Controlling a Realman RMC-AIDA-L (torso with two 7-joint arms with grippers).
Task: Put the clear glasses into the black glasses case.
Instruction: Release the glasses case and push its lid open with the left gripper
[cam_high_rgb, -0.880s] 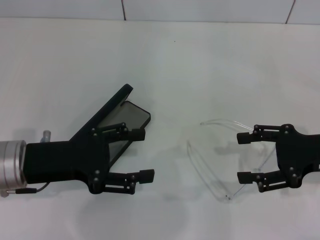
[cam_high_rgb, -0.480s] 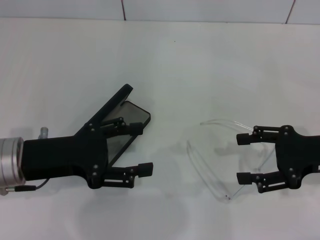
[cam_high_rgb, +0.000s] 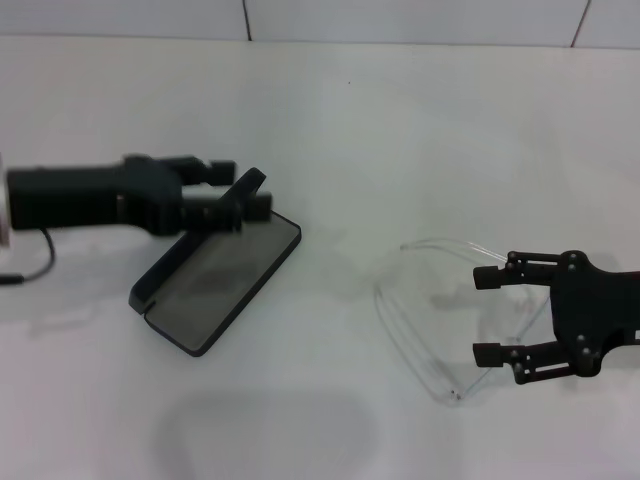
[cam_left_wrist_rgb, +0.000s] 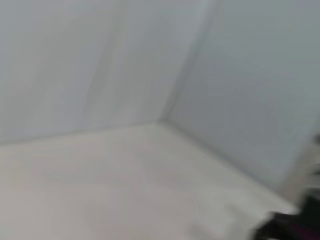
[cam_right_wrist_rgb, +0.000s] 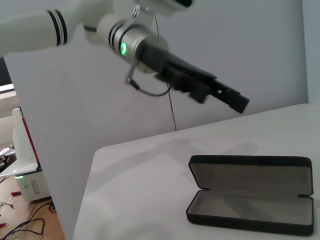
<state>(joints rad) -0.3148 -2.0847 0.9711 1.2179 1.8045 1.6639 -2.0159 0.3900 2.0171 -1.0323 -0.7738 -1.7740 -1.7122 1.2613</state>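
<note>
The right gripper (cam_high_rgb: 488, 316) is hovering low over the tabletop (cam_high_rgb: 400, 120), its fingers spread apart around the near end of the clear glasses (cam_high_rgb: 425, 310), not visibly touching them. The glasses are lying on the tabletop with their temple arms unfolded. Well apart to the left, the black glasses case (cam_high_rgb: 215, 275) is lying open, its grey lining showing and its lid standing up. The left gripper (cam_high_rgb: 235, 195) is hanging raised above the lid's far end; its fingers are wide apart.
</note>
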